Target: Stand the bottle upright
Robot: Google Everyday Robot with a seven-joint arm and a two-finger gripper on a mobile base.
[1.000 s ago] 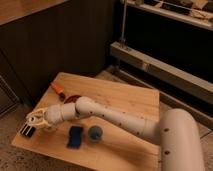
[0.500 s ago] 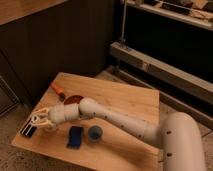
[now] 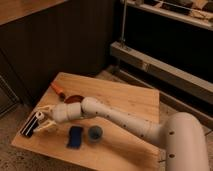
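Camera view, arm stretched low across table, claw spread wide, straddling bottle.

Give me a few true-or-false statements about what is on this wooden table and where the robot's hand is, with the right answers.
1. The gripper is over the left end of the table. True.
2. The sponge is blue and lies flat. True.
3. The cup is left of the sponge. False: it sits just right of the sponge.
4. The arm reaches in from the left side of the picture. False: it comes from the robot's body at the lower right.
5. The bottle lies near the gripper at the table's left end. True.
6. The orange thing is in front of the sponge. False: it lies behind, toward the far edge.
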